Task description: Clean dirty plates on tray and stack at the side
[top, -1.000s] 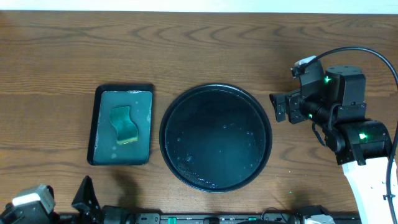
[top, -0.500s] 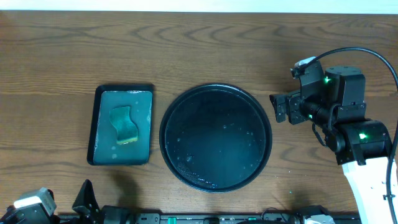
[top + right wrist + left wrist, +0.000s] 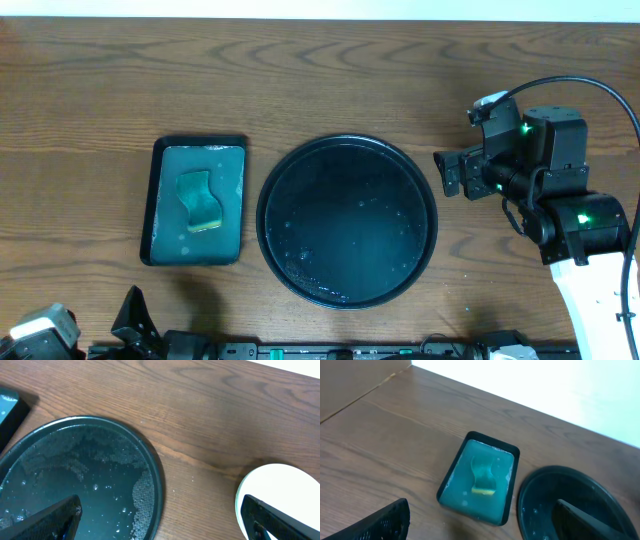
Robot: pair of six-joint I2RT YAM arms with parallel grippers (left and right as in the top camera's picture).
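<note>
The round black tray lies at the table's middle, wet with droplets and with no plates on it. It also shows in the right wrist view and the left wrist view. A white plate lies on the bare wood right of the tray, partly under my right finger; in the overhead view the right arm hides it. Other plates are not visible. My right gripper is open and empty, above the wood between tray and plate. My left gripper is open and empty, raised at the front left.
A dark-green rectangular tray with a yellow-green sponge sits left of the black tray; both show in the left wrist view, the tray and the sponge. Brown wood lies behind and around both trays.
My left arm has slid further down out of the overhead frame at the bottom left. The right arm and the trays have not moved.
</note>
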